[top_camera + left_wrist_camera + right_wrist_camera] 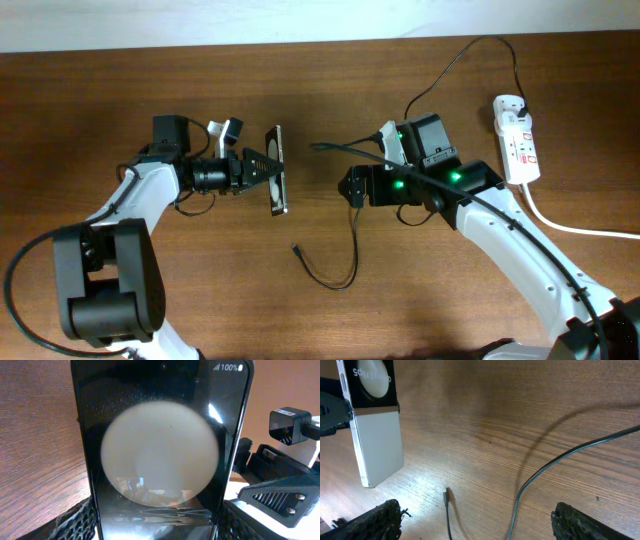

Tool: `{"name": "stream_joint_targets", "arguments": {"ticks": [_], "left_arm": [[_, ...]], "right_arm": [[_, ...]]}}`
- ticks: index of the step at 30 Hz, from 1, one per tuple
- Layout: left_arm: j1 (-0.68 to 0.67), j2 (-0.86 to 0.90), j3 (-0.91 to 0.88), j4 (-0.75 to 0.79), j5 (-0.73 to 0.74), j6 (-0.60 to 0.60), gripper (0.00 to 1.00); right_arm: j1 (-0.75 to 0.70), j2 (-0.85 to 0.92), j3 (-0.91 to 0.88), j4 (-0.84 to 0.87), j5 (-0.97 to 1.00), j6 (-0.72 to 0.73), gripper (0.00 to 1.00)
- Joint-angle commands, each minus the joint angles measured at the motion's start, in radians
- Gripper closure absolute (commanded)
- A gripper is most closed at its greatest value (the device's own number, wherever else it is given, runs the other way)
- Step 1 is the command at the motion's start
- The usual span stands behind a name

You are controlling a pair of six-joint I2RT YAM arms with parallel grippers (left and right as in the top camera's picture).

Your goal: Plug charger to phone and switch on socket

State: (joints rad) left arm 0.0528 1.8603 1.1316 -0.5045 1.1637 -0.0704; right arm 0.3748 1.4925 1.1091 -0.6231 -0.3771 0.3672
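My left gripper (262, 170) is shut on the phone (277, 171) and holds it on edge above the table. In the left wrist view the phone's glossy screen (160, 460) fills the frame between the fingers (160, 527). My right gripper (349, 187) is open and empty, facing the phone from the right. The charger's black cable (356, 240) loops on the table and its connector tip (296, 247) lies free below the phone. In the right wrist view the tip (446, 496) lies between the open fingers (475, 525), with the phone (375, 425) at upper left. The socket (518, 140) lies at far right.
The socket's thick white cord (585, 229) runs off to the right. The black cable (470, 48) arcs from the socket across the back of the wooden table (200, 300) and passes under my right arm. The right arm's body (285, 495) shows in the left wrist view.
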Motion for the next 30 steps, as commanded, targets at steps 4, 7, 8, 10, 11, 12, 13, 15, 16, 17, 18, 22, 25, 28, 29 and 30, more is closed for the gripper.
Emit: {"name": "stream_joint_targets", "arguments": {"ticks": [4,7,8,10,11,12,13,15,16,17,18,22,25,28,29,30], "left_arm": [[0.002,-0.028,0.015,0.002,0.045,0.02,0.26],[0.002,-0.028,0.016,0.001,0.045,0.02,0.26],[0.002,-0.028,0.015,-0.001,0.045,0.02,0.26],[0.002,-0.028,0.015,-0.001,0.045,0.02,0.26],[0.002,-0.028,0.016,-0.001,0.045,0.02,0.26],[0.002,-0.028,0.015,-0.001,0.045,0.02,0.26],[0.002,-0.028,0.016,-0.002,0.045,0.02,0.26],[0.002,-0.028,0.015,-0.002,0.045,0.02,0.26],[0.001,-0.028,0.016,-0.002,0.045,0.02,0.26],[0.001,-0.028,0.015,-0.002,0.045,0.02,0.26],[0.001,-0.028,0.015,-0.002,0.045,0.02,0.25],[-0.021,-0.028,0.015,0.0,0.045,0.02,0.25],[-0.05,-0.028,0.016,0.013,0.045,0.019,0.25],[-0.053,-0.028,0.015,0.014,0.045,0.019,0.25],[-0.053,-0.028,0.015,0.015,0.045,0.02,0.25],[-0.053,-0.028,0.016,0.014,0.045,0.019,0.25]], "right_arm": [[0.006,0.003,0.013,0.012,-0.015,0.061,0.02],[0.026,0.003,0.013,0.019,-0.01,0.061,0.02],[0.037,0.003,0.013,0.027,-0.006,0.061,0.02],[0.059,0.003,0.013,0.051,-0.003,0.061,0.02],[0.069,0.003,0.013,0.061,-0.004,0.061,0.02],[0.082,0.003,0.013,0.071,-0.001,0.061,0.02],[0.093,0.003,0.013,0.075,0.021,0.077,0.02],[0.12,0.003,0.013,0.079,0.086,0.14,0.02],[0.143,0.003,0.013,0.096,0.103,0.14,0.02],[0.159,0.005,0.013,0.106,0.106,0.14,0.02],[0.17,0.011,0.013,0.11,0.114,0.144,0.02],[0.196,0.084,0.013,0.14,0.12,0.147,0.01],[0.242,0.168,0.013,0.233,0.096,0.192,0.01],[0.289,0.199,0.013,0.312,0.094,0.192,0.02],[0.302,0.199,0.013,0.332,0.094,0.192,0.02],[0.306,0.199,0.013,0.344,0.094,0.192,0.02]]}}
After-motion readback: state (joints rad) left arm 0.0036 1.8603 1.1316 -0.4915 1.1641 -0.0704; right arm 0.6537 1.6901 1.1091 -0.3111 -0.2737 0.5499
